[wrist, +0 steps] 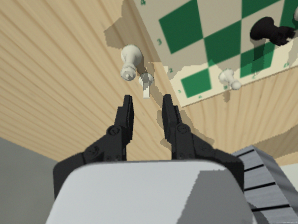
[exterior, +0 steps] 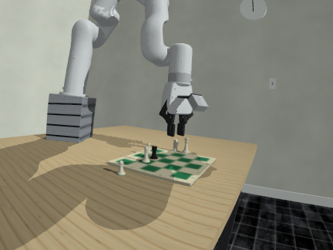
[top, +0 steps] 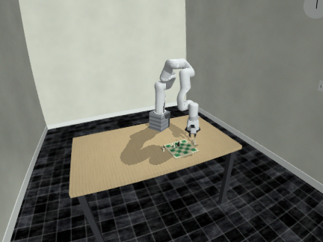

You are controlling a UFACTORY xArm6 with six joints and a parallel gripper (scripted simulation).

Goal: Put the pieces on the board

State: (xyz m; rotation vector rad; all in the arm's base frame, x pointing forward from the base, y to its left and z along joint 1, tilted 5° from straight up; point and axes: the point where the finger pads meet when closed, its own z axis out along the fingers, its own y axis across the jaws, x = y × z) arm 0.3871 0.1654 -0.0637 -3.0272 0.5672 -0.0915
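The green and white board [exterior: 163, 166] lies on the table; it also shows in the wrist view [wrist: 225, 45]. My gripper [exterior: 175, 131] hangs open and empty above the table just past the board's far edge. Right below it stands a small white piece, likely the knight [exterior: 175, 145], which shows just ahead of my fingertips in the wrist view [wrist: 146, 85]. A taller white piece [exterior: 186, 145] stands beside it, also off the board [wrist: 129, 61]. The black rook [exterior: 154, 151] stands on the board next to a white piece [exterior: 146, 153]. A white pawn [exterior: 121, 168] stands off the board's near left corner.
The arm's grey base block [exterior: 70, 116] stands on the table at the back left. The table's right edge [exterior: 235, 193] is close beyond the board.
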